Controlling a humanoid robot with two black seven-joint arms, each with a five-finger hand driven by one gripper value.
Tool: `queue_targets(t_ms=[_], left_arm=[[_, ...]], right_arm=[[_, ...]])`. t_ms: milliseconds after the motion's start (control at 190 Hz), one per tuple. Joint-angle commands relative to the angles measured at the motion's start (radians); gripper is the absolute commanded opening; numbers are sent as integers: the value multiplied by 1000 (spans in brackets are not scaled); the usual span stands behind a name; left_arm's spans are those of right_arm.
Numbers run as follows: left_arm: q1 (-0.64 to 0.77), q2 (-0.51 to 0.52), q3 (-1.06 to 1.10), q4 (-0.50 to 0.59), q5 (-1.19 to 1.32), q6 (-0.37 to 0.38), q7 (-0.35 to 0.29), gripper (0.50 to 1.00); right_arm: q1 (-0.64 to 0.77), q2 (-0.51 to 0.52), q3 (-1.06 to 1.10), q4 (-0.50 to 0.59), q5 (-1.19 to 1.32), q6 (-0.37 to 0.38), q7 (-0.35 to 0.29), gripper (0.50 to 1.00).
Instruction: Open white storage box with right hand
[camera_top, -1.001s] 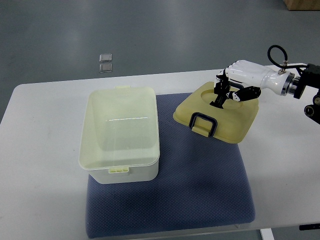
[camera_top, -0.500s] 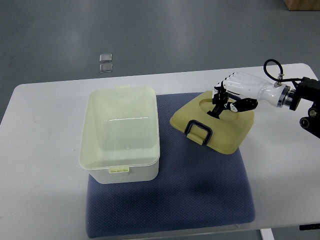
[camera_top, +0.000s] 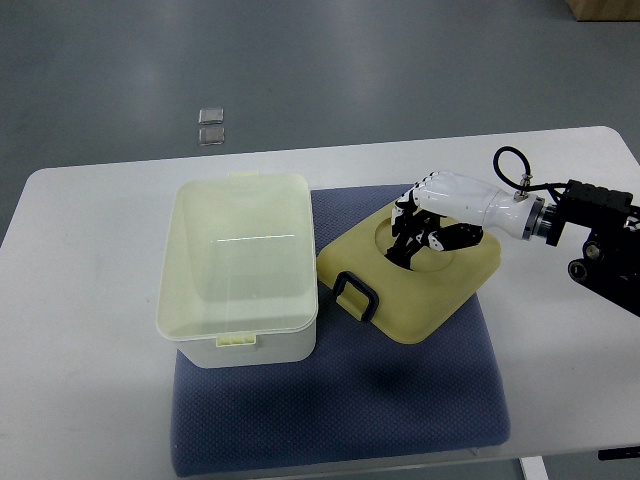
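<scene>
**Lid off, held beside the open box**

A white table (camera_top: 90, 330) carries a blue mat (camera_top: 400, 400). On the mat's left part stands the white storage box (camera_top: 240, 265), open and uncovered, well to the left of the fingers. The cream lid (camera_top: 410, 270) is held tilted above the mat directly under the fingers, its dark handle (camera_top: 355, 295) toward the box. The right hand (camera_top: 440, 205) reaches in from the right; its fingers (camera_top: 408, 228) are curled into the lid's top recess, gripping the lid.
</scene>
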Motion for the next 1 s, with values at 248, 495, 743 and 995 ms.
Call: queue_targets(t_ms=[248,495,743,995], left_arm=[[0,0,0,0,0,0,0,1000],[0,0,-2,2,0,0,0,1000],[0,0,0,2,0,0,0,1000],[0,0,-2,3,0,0,0,1000]], right_arm=[[-21,0,-2,8,3,1,0,889],[-17,-15,-28,12,3,7,0,924],[12,-66,-34,29,11,72,0,924],[143,-133,-22,3,193,156,0,924]])
